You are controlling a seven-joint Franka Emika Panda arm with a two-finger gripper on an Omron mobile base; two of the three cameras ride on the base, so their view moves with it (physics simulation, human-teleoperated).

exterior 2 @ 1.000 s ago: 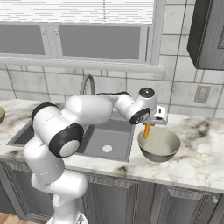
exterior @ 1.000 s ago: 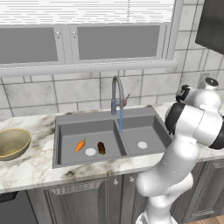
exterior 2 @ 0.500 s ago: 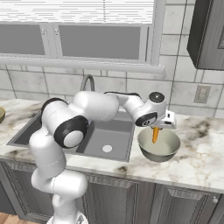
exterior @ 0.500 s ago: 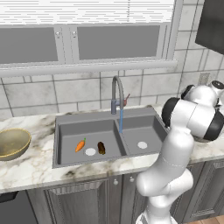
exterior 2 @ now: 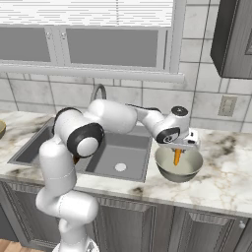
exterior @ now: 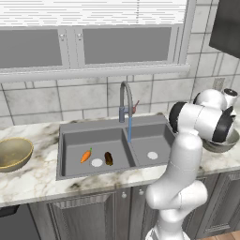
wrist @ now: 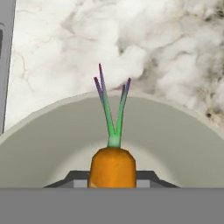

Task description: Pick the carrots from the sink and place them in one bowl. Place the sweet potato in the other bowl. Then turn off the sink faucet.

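Arm stretched right, gripper (exterior 2: 177, 153) clamped on a carrot (exterior 2: 177, 156) hanging over the grey bowl (exterior 2: 179, 166); second carrot (exterior: 86, 155) and sweet potato (exterior: 108, 158) lie in the sink (exterior: 75, 133)

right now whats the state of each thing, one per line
claw: shut on a carrot, above the grey bowl
held carrot: hanging inside the grey bowl's rim, green top down
grey bowl: upright on the counter
second carrot: lying in the left basin
sweet potato: lying in the left basin
tan bowl: upright, nothing in it
faucet: running
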